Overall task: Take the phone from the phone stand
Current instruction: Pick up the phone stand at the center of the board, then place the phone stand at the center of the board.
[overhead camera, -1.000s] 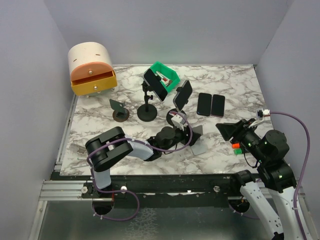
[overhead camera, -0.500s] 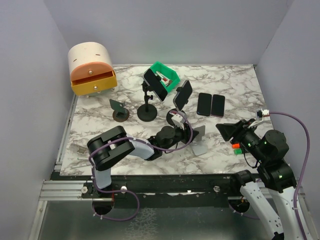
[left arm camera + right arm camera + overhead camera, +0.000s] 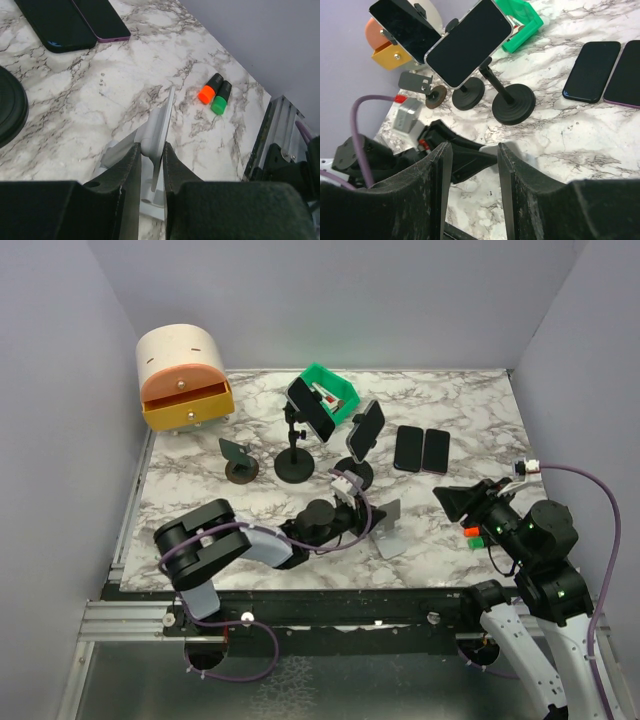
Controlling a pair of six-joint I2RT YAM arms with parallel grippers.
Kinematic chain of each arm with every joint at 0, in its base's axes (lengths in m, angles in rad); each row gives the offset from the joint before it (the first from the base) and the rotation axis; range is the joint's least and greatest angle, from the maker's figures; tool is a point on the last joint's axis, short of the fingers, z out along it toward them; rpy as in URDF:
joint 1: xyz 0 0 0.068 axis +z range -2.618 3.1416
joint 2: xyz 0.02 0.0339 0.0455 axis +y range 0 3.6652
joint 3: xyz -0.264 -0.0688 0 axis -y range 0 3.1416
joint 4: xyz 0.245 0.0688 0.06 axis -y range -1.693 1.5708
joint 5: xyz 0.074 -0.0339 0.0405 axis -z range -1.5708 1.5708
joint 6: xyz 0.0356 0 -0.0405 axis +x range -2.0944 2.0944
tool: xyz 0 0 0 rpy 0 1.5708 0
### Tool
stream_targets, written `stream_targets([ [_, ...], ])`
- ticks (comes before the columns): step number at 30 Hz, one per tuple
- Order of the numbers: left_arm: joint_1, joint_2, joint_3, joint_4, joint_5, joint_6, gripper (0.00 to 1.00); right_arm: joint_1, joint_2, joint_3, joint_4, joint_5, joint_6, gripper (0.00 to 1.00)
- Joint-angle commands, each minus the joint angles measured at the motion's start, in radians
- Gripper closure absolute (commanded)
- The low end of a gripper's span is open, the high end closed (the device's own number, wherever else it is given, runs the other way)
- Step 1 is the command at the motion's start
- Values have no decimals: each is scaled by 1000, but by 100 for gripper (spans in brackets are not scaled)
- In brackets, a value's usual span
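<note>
Two dark phones sit clamped on black stands: one (image 3: 310, 407) (image 3: 402, 27) at the back, the other (image 3: 366, 430) (image 3: 467, 42) just right of it, tilted. My left gripper (image 3: 370, 523) (image 3: 150, 146) is shut on an empty grey phone stand (image 3: 388, 532) (image 3: 159, 122) low on the marble table, in front of those stands. My right gripper (image 3: 455, 502) (image 3: 472, 165) is open and empty, hovering to the right of the grey stand and facing the phones.
Two phones (image 3: 408, 448) (image 3: 436, 451) lie flat at the right. An orange marker (image 3: 209, 90) and a green marker (image 3: 221, 97) lie near the right arm. A small empty stand (image 3: 238, 455), a green bin (image 3: 330, 390) and an orange drawer box (image 3: 183, 375) stand at the back left.
My left arm has drawn back a little to the left and nearer, bringing the grey stand along. The right arm has not moved.
</note>
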Motion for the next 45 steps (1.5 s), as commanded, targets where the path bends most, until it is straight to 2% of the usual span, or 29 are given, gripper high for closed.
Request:
stream_targets([
  [1, -20, -187, -132, 17, 19, -24, 100, 7, -17, -1, -10, 24, -11, 54],
  [6, -33, -485, -261, -237, -80, -43, 100, 6, -30, -32, 18, 14, 8, 54],
  [11, -32, -868, -273, -643, -280, 6, 100, 7, -32, -56, 42, 1, 18, 55],
  [13, -26, -992, -240, -866, -384, 15, 100, 7, -32, -64, 52, -5, 20, 54],
  [17, 17, -1159, -176, -1184, -583, 15, 100, 7, -30, -81, 73, -18, 26, 55],
  [21, 77, -1205, -130, -1319, -678, -19, 100, 7, -26, -101, 97, -30, 35, 55],
  [24, 208, -1161, -114, -1332, -631, -27, 100, 7, -26, -120, 117, -41, 45, 55],
  [28, 501, -1052, -106, -1251, -440, -51, 100, 7, -30, -153, 142, -55, 59, 55],
  [32, 670, -996, -97, -1189, -349, -65, 100, 7, -41, -172, 139, -58, 66, 55],
  [38, 775, -1023, -125, -1146, -394, -31, 100, 33, -37, -153, 135, -33, 57, 55],
  [45, 811, -1073, -268, -858, -436, 21, 100, 65, -44, -138, 116, 6, 27, 55],
])
